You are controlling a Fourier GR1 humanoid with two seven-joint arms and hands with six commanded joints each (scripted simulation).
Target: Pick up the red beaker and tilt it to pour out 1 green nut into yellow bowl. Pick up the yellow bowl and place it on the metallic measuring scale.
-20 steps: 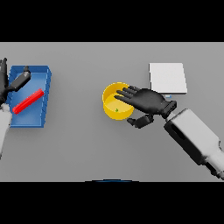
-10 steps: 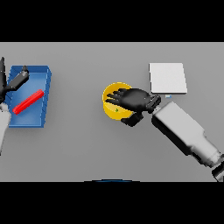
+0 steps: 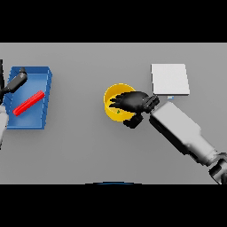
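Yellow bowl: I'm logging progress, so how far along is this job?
Done: a green nut lies in the yellow bowl, and the red beaker lies in the blue tray. In hand: the right hand covers the bowl. Left: moving it onto the metallic scale.

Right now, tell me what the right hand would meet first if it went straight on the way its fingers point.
The right hand points left over the yellow bowl, so likely the bowl's far rim first; height is unclear.

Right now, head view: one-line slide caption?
Right hand grasps the yellow bowl; metallic scale waits beside it.
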